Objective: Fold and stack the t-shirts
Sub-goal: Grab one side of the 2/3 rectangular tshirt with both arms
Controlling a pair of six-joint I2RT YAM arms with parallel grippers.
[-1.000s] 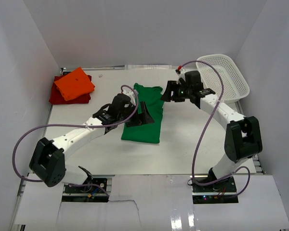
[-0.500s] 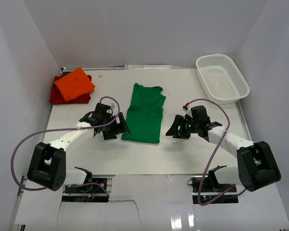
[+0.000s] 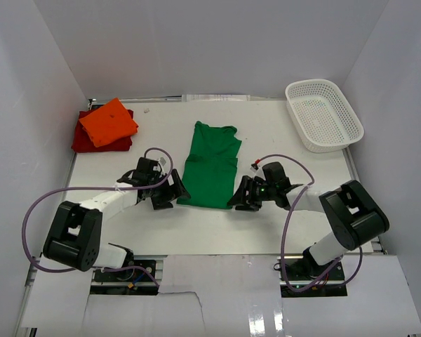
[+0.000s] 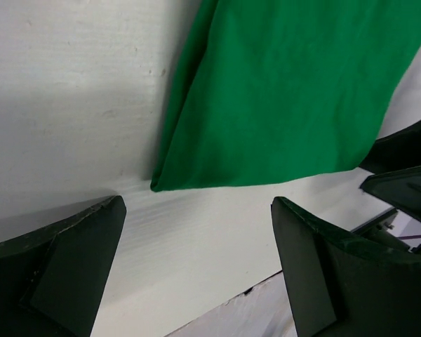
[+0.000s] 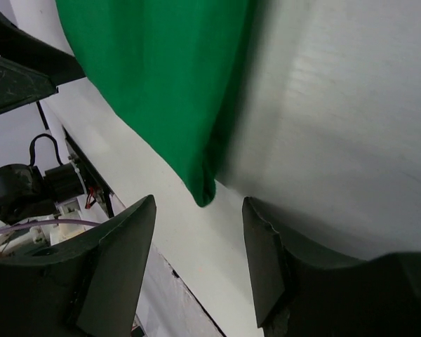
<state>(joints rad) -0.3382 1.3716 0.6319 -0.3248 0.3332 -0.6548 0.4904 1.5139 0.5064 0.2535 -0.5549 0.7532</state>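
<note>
Two claws were down low on the flat white table [image 3: 266,126] when you stopped here. Your left claw [image 3: 170,191] was as wide as it could go and held nothing. Your right claw [image 3: 240,199] also had its fingers apart, with a clear gap between them and nothing in it pinched.

Just ahead of them lay the bright green cloth t-shirt [image 3: 210,172], folded into a long strip with its neck pointing away from you. In the left wrist view, its near left corner [image 4: 154,186] sat just in front of the left claw [image 4: 196,207], closer to one finger than the other. In the right wrist view, its near right corner [image 5: 207,196] showed in the gap of the right claw [image 5: 198,203]. You could not tell from these views if either claw touched the cloth.

That shirt looked soft, light and floppy, so it would likely sag and slide if you grabbed one layer only. Your best hold was probably both near corners, pinching all the layers together.

Farther off, at the far left, the bright orange folded t-shirt [image 3: 109,121] lay on top of the dark red folded t-shirt [image 3: 84,140]. At the far right stood the white plastic mesh basket [image 3: 358,130], well apart from the shirts.
</note>
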